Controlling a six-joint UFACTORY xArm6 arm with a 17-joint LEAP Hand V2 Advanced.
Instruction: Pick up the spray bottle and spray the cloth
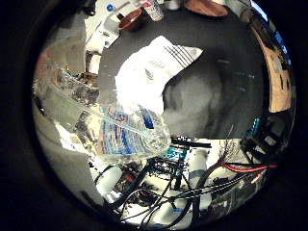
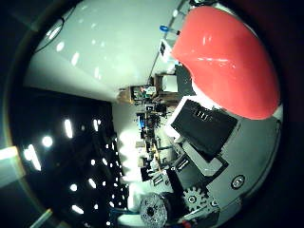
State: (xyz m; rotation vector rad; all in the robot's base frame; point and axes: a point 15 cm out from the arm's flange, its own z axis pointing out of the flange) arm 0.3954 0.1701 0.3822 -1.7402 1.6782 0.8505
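Little finger view: spray bottle seemingly aslant.

Spray bottle over cloth

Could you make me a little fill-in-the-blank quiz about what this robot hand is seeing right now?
1. The clear spray bottle has a top coloured ____.
2. The cloth lying on the dark table is coloured ____.
3. The cloth lies on the table, while the bottle is close to the ____ of the hand.

Missing words: red; white; palm
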